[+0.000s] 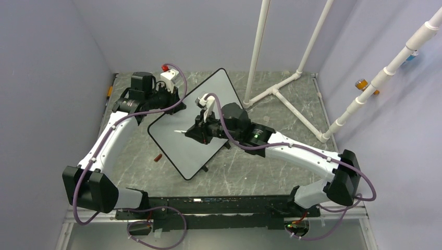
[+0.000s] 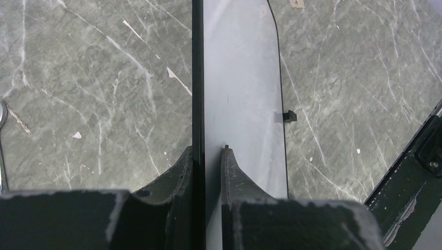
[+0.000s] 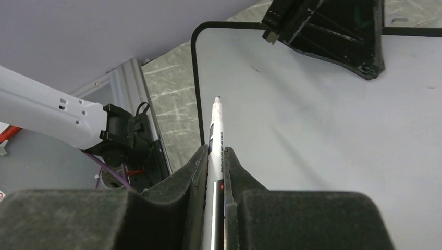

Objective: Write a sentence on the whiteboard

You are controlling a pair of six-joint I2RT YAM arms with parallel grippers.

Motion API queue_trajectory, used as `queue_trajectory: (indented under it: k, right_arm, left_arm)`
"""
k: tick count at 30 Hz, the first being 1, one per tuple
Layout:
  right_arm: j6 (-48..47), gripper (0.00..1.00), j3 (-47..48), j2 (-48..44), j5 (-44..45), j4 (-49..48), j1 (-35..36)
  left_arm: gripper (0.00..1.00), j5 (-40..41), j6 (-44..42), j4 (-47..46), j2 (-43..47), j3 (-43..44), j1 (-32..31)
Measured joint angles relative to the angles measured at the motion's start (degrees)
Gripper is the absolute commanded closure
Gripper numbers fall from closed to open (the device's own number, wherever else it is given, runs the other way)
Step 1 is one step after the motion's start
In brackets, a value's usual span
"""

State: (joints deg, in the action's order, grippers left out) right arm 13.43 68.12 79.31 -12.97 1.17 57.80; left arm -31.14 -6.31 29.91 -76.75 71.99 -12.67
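Whiteboard (image 1: 174, 148): we see it held up at a slant over the grey marbled table (image 1: 250, 166), between the two arms.
Left gripper (image 1: 169, 96): fingers clamped on the whiteboard's far-left edge, one on each face.
Right gripper (image 1: 198, 130): fingers pressed tight around a white marker (image 3: 215, 125), over the board's middle.
Marker tip: points toward the board's left side; we cannot tell whether it touches.

The whiteboard (image 1: 180, 148) is held up over the table (image 1: 255, 169) (the marker (image 3: 215, 127) over it)
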Motion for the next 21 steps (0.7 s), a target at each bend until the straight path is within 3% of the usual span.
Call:
queue_trajectory:
  k: [21]
  right_arm:
    - [1.6,1.00,4.9,10.2,6.6,-4.8,5.4]
  left_arm:
    - [1.00,1.2,0.4,0.2,0.0,0.2,-0.4]
